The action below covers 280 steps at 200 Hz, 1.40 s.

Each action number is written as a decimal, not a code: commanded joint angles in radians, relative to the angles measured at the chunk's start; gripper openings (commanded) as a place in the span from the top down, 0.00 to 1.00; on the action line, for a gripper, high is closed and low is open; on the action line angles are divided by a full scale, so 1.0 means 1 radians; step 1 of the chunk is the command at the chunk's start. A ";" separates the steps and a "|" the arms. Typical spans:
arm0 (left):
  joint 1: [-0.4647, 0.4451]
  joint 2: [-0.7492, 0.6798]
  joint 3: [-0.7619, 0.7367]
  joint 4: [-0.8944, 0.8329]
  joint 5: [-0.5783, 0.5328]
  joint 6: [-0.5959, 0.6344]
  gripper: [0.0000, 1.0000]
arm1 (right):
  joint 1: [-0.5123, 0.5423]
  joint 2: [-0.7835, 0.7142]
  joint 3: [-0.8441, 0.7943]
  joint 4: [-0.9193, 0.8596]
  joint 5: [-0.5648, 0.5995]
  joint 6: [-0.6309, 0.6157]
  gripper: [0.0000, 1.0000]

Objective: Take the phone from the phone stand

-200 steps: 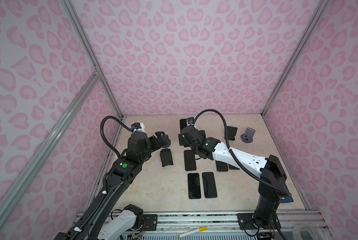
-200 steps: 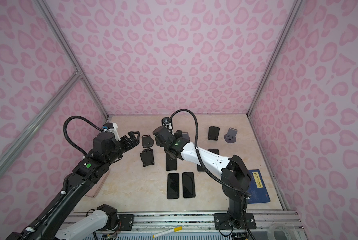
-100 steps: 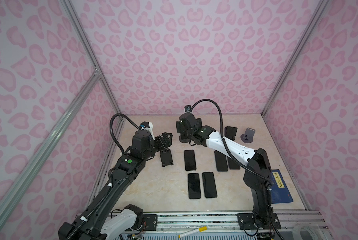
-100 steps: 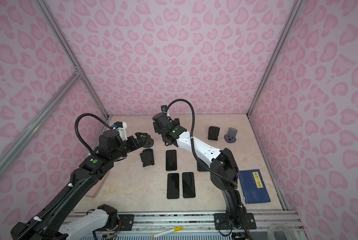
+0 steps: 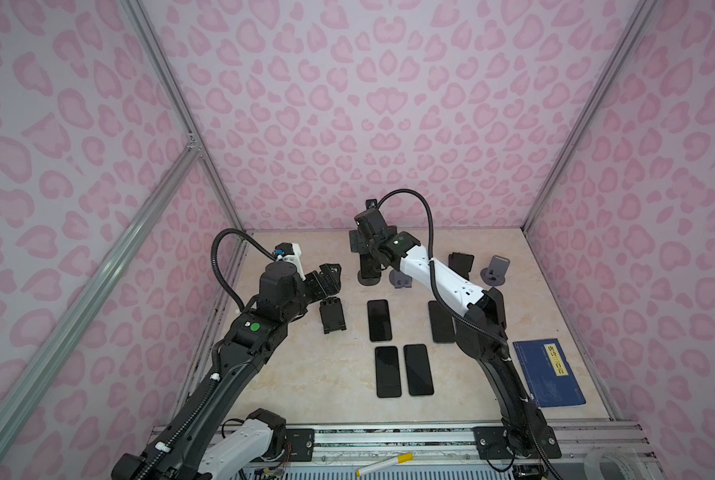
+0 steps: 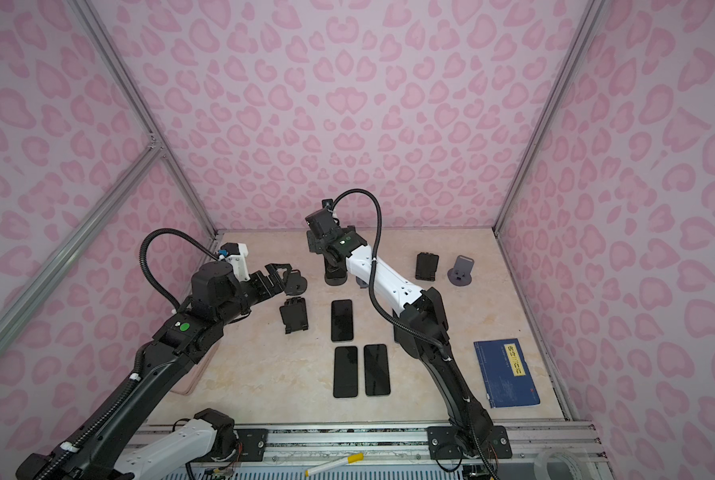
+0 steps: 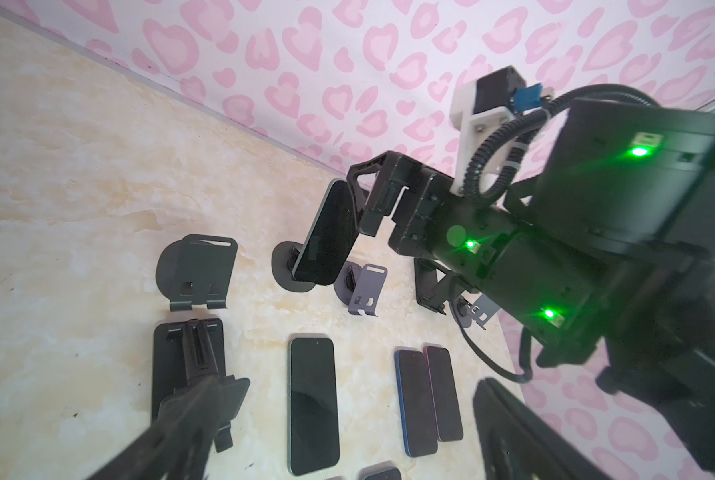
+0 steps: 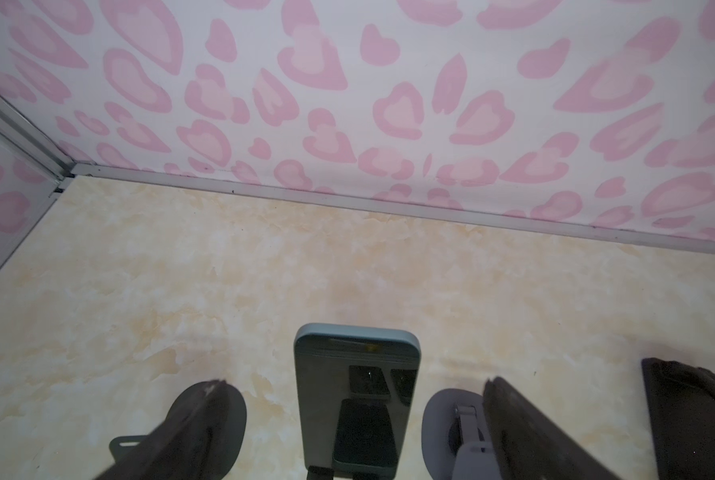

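Not lifted yet — the phone leans in its stand, middle of a top view, the right gripper spread wide astride it — left gripper gaping empty, centre-left.

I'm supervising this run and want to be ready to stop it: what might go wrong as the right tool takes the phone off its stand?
The open right tool straddles the phone but grips nothing; closing off-centre might tip the phone stand. One finger sits close to the grey stand and may knock it. If the phone slips, it could land on the flat phones nearby.
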 commanded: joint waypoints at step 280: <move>0.012 0.004 0.000 0.032 0.018 -0.010 0.02 | -0.029 0.188 0.134 0.004 -0.082 0.069 0.22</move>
